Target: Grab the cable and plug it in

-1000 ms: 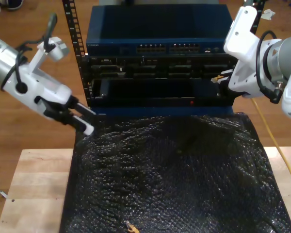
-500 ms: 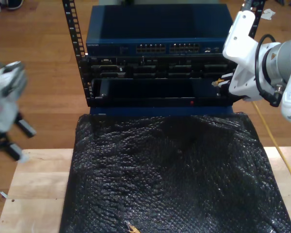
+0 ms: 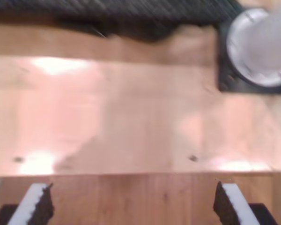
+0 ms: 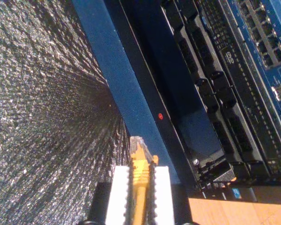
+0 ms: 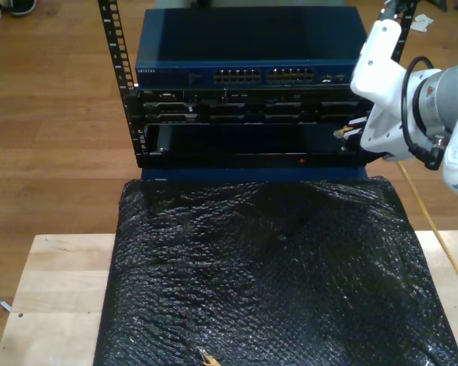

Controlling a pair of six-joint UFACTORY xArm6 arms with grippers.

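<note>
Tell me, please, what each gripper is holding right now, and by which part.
My second gripper pinches the cable just behind its plug, which sticks out past the fingertips. My first gripper is open and holds nothing.

The black bubble-wrap mat (image 5: 267, 267) lies broad and bare across the tabletop (image 5: 53, 297), open to approach from above. Behind it the equipment rack (image 5: 244, 114) stands as a wall. The second gripper (image 4: 141, 187), closed on the cable (image 4: 139, 173), sits close before the rack's face at the exterior view's right, with little room between

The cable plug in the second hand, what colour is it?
Yellow-orange cable plug, clearest in the second wrist view.
</note>
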